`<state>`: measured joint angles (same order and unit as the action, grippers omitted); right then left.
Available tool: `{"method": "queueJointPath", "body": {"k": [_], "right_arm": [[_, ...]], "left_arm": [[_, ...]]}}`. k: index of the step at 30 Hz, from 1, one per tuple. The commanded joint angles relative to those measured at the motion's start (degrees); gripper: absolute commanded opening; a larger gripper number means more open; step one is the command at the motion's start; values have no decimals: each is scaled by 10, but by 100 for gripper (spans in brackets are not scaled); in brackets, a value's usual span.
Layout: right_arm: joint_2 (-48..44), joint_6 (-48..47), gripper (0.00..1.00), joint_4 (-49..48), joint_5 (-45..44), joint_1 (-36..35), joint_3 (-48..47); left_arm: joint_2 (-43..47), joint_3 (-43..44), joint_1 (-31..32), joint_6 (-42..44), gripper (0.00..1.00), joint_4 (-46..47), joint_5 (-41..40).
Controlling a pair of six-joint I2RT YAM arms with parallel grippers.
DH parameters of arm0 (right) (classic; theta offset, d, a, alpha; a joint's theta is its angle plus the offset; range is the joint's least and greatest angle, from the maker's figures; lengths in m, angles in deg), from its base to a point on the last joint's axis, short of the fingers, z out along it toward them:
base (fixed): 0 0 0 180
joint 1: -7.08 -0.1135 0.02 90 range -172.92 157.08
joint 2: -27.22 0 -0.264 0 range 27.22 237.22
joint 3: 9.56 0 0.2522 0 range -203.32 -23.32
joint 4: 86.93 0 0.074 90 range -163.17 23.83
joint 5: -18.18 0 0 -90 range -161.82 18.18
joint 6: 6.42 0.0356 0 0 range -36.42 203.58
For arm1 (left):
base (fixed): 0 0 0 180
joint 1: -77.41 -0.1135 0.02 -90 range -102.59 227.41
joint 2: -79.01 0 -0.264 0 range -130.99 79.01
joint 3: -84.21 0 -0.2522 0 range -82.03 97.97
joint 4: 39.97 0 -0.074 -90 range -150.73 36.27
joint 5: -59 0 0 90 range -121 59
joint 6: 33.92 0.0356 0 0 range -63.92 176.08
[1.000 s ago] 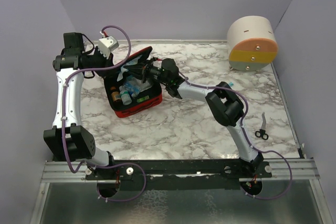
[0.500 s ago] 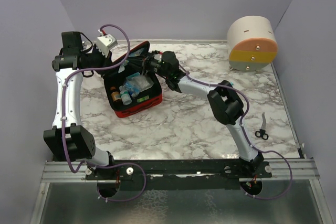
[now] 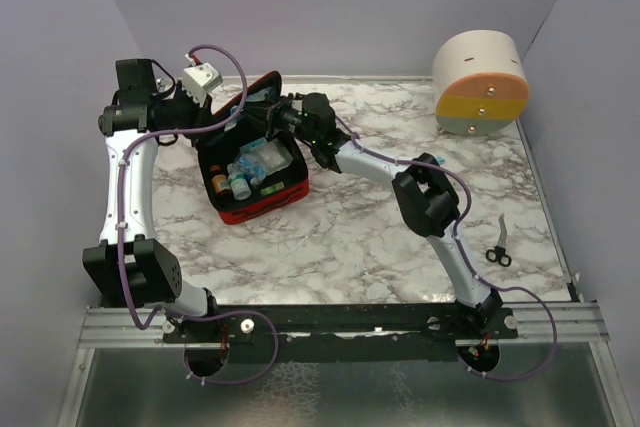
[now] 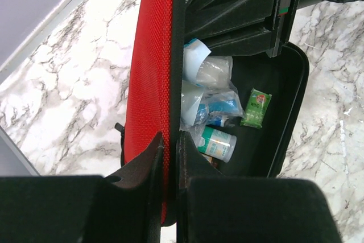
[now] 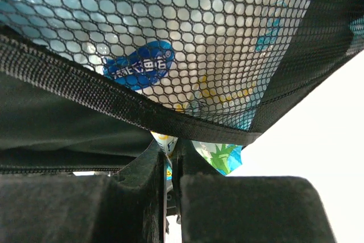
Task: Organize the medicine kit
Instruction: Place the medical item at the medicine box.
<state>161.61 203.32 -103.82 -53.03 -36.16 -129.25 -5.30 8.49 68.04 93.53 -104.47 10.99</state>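
The medicine kit point(image 3: 262, 197), a red fabric case with a black inside, lies open at the table's back left with its lid point(image 3: 256, 93) raised. My left gripper point(image 3: 228, 115) is shut on the lid's red edge point(image 4: 153, 83), pinched at the left gripper point(image 4: 169, 160). A white-green bottle point(image 4: 218, 143), a green sachet point(image 4: 256, 107) and plastic-wrapped items lie in the tray. My right gripper point(image 3: 268, 121) reaches into the lid. The right gripper point(image 5: 170, 160) is shut on a colourful packet point(image 5: 219, 155) below the mesh pocket point(image 5: 187, 38), which holds other packets.
A round cream, orange, yellow and grey drawer container point(image 3: 481, 83) stands at the back right. Scissors point(image 3: 497, 250) lie near the right edge, and a small blue item point(image 3: 441, 161) lies by the right arm's elbow. Purple walls close in the table.
My right gripper has moved back with its packet, toward the lid's pocket. The left gripper has barely moved.
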Motion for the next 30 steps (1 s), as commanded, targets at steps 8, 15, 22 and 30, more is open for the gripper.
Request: {"method": "queueJointPath", "body": {"k": [8, 15, 22, 30], "right_arm": [[34, 65, 1, 60, -122, 6, -97], [45, 27, 1, 106, -81, -4, -121], [67, 7, 1, 158, -39, -25, -163], [55, -6, 1, 206, -21, -35, -133]], "left_arm": [[6, -11, 3, -2, 0, -74, 28], [4, -13, 3, -2, 0, -74, 34], [3, -10, 7, -4, 0, -75, 36], [3, -10, 9, -5, 0, -74, 41]]}}
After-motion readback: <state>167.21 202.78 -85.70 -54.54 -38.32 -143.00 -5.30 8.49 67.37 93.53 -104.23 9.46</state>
